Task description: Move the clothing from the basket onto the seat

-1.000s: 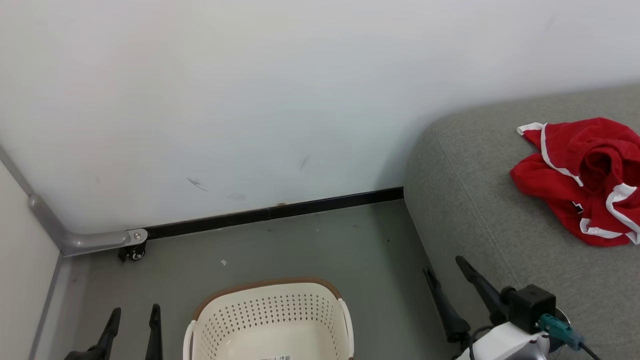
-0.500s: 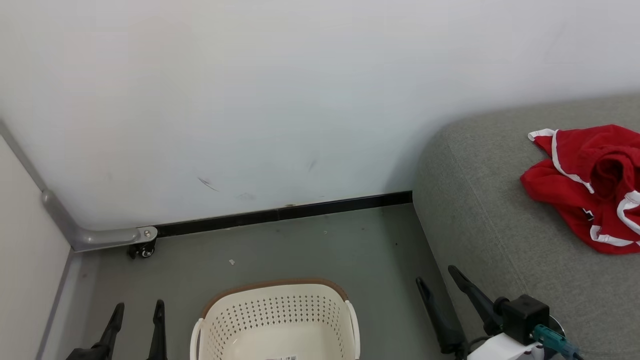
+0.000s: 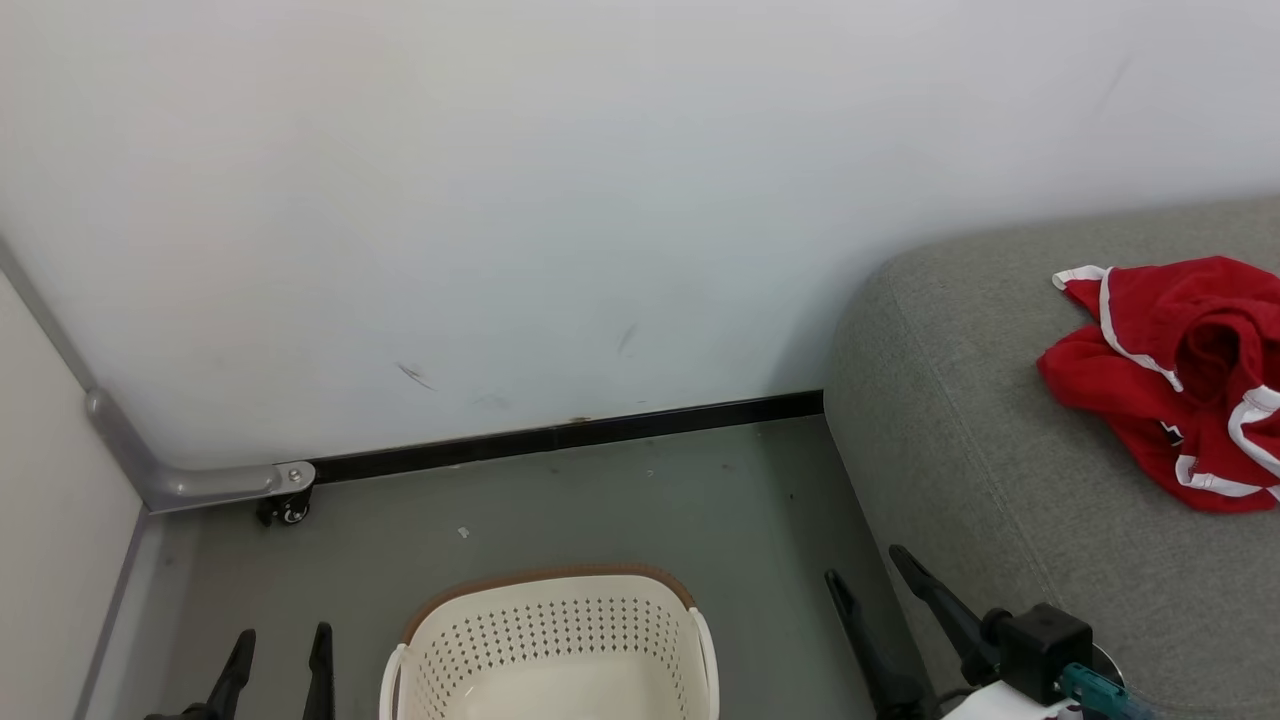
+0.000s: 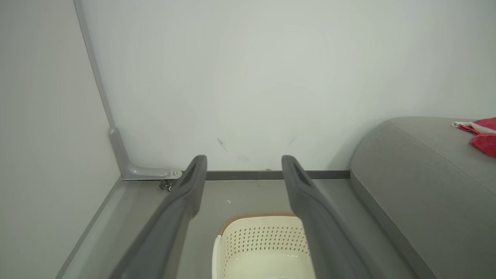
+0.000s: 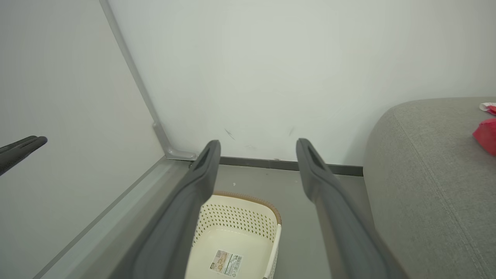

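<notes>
Where the clothing lies: the clothing sits crumpled on the seat, well apart from the basket.
Basket: on the floor between the arms; I see nothing inside but a sticker on its bottom.
Nearer arm: the right end effector, just beside the seat's edge; the heap lies ahead and to its right, slanting away rightward.
Right end effector: fingers spread, empty, held low, pointing at the wall.
Left end effector: fingers apart, empty, left of the basket.
Judgement: the job looks unfinished; a reach to the clothing seems needed.
</notes>
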Tool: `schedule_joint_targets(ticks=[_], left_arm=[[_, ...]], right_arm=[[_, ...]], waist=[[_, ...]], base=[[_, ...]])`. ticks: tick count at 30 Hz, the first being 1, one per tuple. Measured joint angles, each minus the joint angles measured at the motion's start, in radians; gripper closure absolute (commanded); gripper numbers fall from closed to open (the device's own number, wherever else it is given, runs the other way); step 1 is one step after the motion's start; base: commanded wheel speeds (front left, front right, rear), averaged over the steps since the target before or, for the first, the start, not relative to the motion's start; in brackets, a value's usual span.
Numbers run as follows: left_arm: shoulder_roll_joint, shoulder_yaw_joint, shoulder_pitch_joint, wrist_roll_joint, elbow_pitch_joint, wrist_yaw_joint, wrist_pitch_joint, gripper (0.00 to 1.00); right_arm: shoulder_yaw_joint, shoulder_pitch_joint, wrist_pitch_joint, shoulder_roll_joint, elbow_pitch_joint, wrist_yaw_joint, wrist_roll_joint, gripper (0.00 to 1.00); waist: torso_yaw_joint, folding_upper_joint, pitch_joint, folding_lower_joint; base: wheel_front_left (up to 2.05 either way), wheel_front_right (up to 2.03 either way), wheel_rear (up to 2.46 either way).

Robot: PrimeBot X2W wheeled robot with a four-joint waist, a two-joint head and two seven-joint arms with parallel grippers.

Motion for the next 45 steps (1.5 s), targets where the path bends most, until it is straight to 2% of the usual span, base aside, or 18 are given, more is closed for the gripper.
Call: schedule_joint_targets(ticks=[6,45], left_arm=[[-0.002,-0.004,0.000,-0.011,0.000,-0.025,0.000,0.00],[-0.002,-0.017,0.000,-0.097,0.008,-0.053,0.000,0.00]], right_arm=[[-0.001,0.003,0.000,0.000,-0.001,0.000,0.000,0.00],[-0.012,0.003,0.000,0.000,-0.009,0.000,0.036,0.00]], waist=[[-0.005,0.0000,-0.001,0.0000],[0.000,0.0000,0.005,0.0000]], base=[[0.00,0.00,0.00],[0.00,0.00,0.00]])
